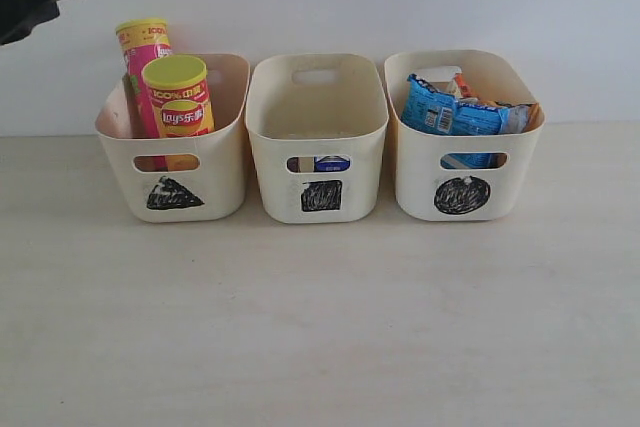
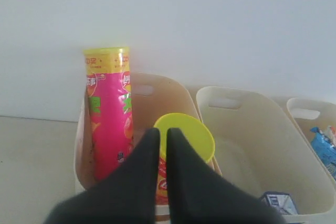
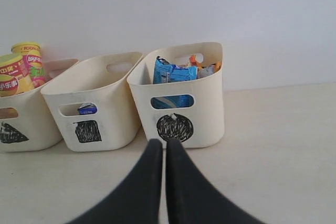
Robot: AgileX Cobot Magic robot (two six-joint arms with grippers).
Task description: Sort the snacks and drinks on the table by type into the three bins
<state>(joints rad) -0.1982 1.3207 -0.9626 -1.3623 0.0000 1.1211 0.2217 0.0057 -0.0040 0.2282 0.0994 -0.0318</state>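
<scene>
Moving high up on the near side of the left triangle bin (image 1: 225, 182), the left hand (image 2: 163, 132) is pinching shut on nothing — pink chip tube (image 1: 143, 57) and yellow-red chip tube (image 1: 178, 97) are standing inside, likely stiff, light, slick-walled, best gripped mid-body — while the right hand (image 3: 160, 142) is hanging closed and empty on the near side of the right circle bin (image 1: 420, 182).

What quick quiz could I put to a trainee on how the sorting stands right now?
1. True or false: the pink chip tube stands in the triangle bin.
2. The blue bag lies in the tub marked: A triangle, B square, C circle.
3. Is the left gripper open or shut?
Key: 1 true; 2 C, the circle bin; 3 shut.
</scene>
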